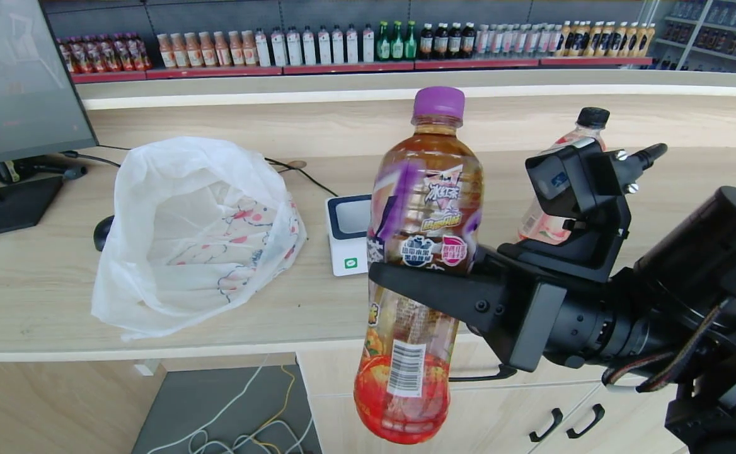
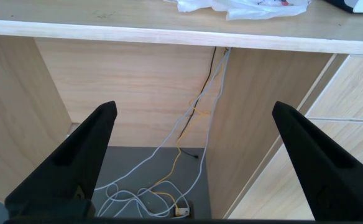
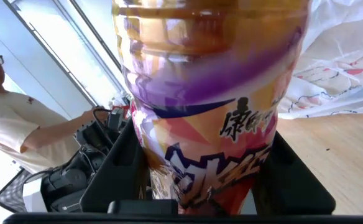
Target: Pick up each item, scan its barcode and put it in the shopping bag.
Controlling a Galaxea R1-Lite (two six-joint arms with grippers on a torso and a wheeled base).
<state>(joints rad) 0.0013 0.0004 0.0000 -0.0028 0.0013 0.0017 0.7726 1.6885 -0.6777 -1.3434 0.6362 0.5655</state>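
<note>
Shopping bag [image 1: 191, 233] slumps open on counter [image 1: 28, 296], mouth ready. Bottle [image 1: 421, 189] upright, lifted near scanner [image 1: 348, 233] — right gripper [image 1: 428, 277] clamped round its middle, leaving the barcode bare, probably for scanning. Left gripper [image 2: 194, 162] spread wide, empty, near counter level.

free: shopping bag [image 1: 198, 233] mouth open upward | obstacles: scanner [image 1: 347, 234] just beside bag's right; monitor [image 1: 15, 94] over surface [image 1: 28, 290] left end

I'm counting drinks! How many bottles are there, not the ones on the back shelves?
2. The purple-capped bottle is held up in the right gripper. The black-capped bottle stands on the counter behind that arm, partly hidden. More could hide behind the arm.
</note>
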